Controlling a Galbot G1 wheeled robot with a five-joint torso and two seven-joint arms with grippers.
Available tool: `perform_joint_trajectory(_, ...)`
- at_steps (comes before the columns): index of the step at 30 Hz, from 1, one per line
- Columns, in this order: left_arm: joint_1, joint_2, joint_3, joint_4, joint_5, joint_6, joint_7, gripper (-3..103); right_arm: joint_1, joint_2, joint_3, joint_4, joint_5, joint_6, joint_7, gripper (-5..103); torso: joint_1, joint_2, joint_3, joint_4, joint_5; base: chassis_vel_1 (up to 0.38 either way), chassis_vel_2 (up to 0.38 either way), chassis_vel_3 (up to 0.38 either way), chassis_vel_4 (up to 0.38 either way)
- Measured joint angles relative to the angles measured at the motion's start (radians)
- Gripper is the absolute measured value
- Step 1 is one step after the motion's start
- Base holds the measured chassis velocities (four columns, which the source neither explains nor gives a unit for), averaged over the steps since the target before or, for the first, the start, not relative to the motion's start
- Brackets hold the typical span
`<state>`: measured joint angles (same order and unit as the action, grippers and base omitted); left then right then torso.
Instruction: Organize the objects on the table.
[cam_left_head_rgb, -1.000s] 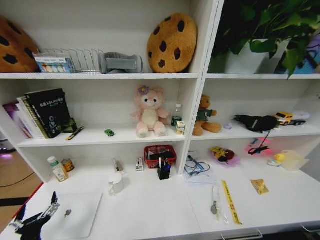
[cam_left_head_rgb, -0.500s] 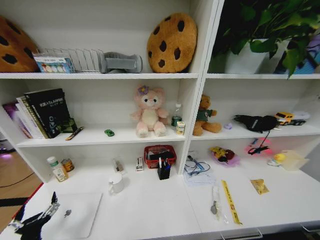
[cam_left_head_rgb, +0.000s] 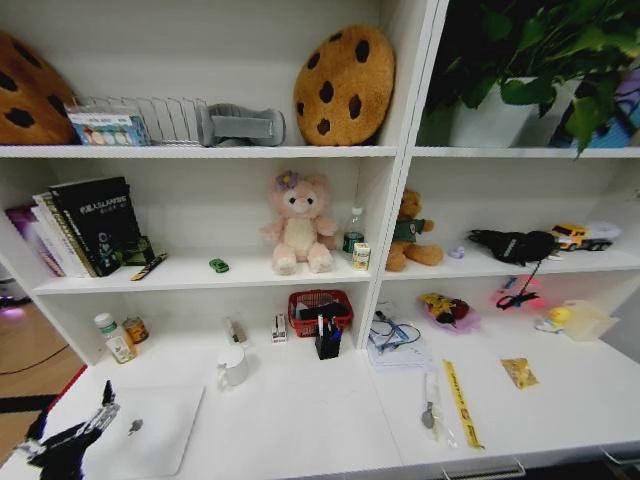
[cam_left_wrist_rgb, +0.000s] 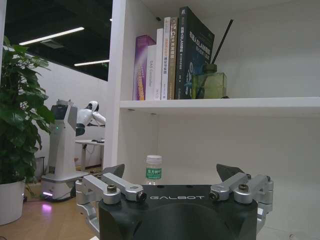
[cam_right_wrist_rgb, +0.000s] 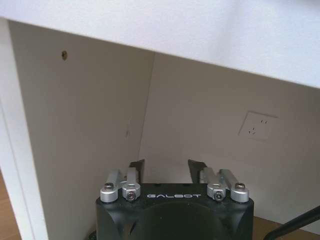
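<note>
Head view, left claw (cam_left_head_rgb: 100, 412) open beside silver laptop (cam_left_head_rgb: 150, 430) on table (cam_left_head_rgb: 300, 420), right claw (cam_right_wrist_rgb: 165, 167) open.

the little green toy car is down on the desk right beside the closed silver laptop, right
Not quite. In the head view the green toy car sits on the shelf above the desk, left of the pink plush. The closed silver laptop does lie on the desk.

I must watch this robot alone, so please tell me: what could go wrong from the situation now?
1. The left gripper hovers open at the left edge of the silver laptop, which lies near the front edge of the table. A clumsy push might slide it off.
2. The white mug stands just off the laptop's back right corner; moving the laptop to the right could tip it.
</note>
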<state>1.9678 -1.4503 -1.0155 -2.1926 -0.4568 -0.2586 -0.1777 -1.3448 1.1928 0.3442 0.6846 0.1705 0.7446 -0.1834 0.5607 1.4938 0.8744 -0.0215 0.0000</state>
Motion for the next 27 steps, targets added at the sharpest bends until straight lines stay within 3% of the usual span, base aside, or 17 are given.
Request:
perform_joint_trajectory(11, -0.001, -0.003, -0.001, -0.003, -0.001, 0.001, -0.002, 100, -0.14, -0.029, 0.024, 0.092, -0.085, 0.053, -0.015, 95, 0.0, 0.0, 0.0, -0.0001, 0.0001, 0.0, 0.0, 0.0, 0.0)
perform_joint_trajectory(17, -0.001, -0.004, 0.001, 0.013, -0.006, -0.008, 0.002, 100, -0.226, -0.033, 0.07, 0.148, -0.099, 0.055, -0.03, 100, 0.0, 0.0, 0.0, 0.0002, 0.0, 0.0, 0.0, 0.0, 0.0)
perform_joint_trajectory(19, 0.003, -0.003, 0.003, 0.05, -0.007, -0.026, 0.005, 100, -0.395, -0.035, 0.111, 0.288, -0.091, 0.056, -0.055, 100, 0.0, 0.0, 0.0, -0.0003, -0.0002, 0.0, 0.0, 0.0, 0.0)
perform_joint_trajectory(27, 0.004, -0.003, -0.002, 0.073, -0.038, -0.051, 0.01, 100, -0.652, -0.022, 0.184, 0.59, -0.087, 0.058, -0.056, 100, 0.0, 0.0, 0.0, 0.0002, 0.0002, 0.0, 0.0, 0.0, 0.0)
